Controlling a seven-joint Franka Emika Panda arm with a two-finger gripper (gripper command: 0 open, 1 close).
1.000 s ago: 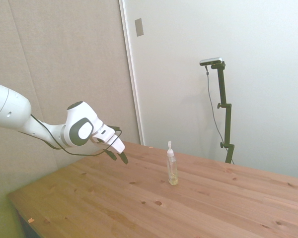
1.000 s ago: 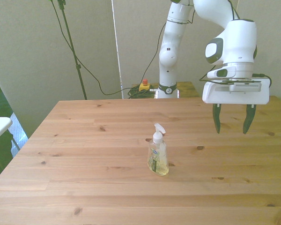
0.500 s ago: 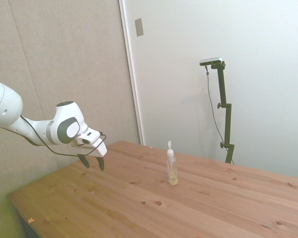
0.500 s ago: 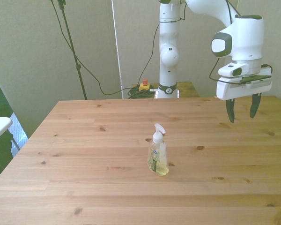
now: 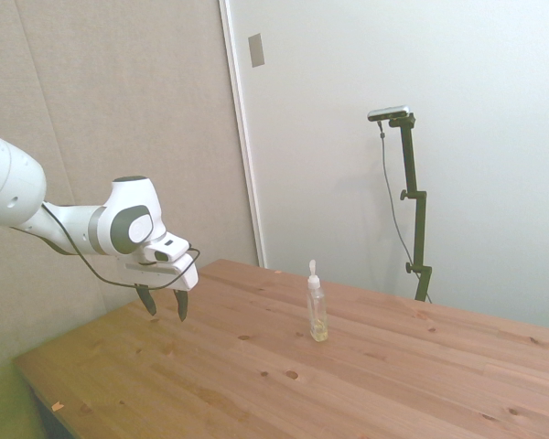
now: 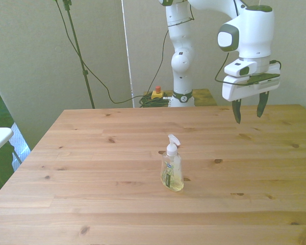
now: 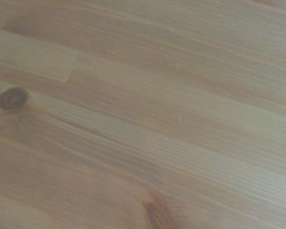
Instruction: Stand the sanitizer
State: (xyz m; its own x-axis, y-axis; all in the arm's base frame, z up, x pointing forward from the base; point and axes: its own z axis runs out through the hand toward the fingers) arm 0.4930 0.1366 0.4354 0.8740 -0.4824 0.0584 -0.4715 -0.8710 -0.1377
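The sanitizer bottle stands upright on its base near the middle of the wooden table, white pump nozzle on top, pale yellowish liquid low inside — so the task looks as good as done, and the step in hand reads as clearing the arm away. Doing that well means keeping the gripper high and well off the bottle, with no sweep across it, since a slim bottle on a small base would probably tip at a light knock. The gripper is empty, its two dark fingers spread apart and pointing down above the table's far edge. The bottle is well apart from it — nearer the camera and toward the front view's left. The wrist view shows only bare wood grain.
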